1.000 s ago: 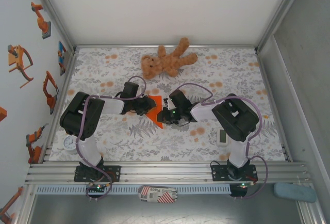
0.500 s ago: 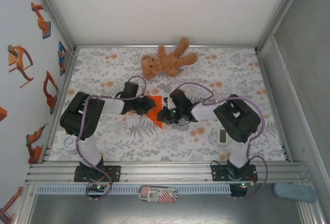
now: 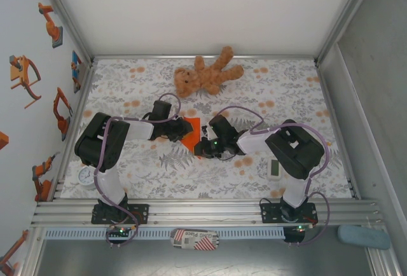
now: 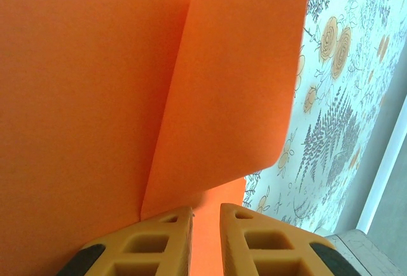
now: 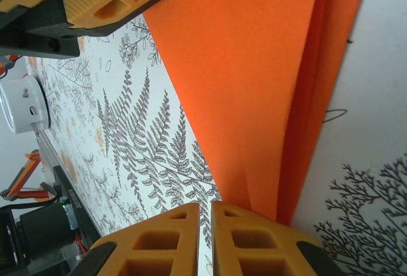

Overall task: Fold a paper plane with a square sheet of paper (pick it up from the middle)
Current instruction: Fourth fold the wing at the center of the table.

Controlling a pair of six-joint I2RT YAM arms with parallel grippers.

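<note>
Flimsy orange paper [image 4: 82, 98], left fingers [image 4: 159, 241] parted at the fold seems smart, right fingers [image 5: 251, 241] look slightly open.

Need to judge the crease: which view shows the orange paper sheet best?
Left wrist: the orange paper sheet is close up, its folded flap and crease sharp. Right wrist shows its layered edges; top external, a small distant patch.

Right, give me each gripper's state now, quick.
Left gripper: partly open, at the orange paper.
Right gripper: fingers slightly open beside the paper's edge; whether it grips the paper cannot be told.
</note>
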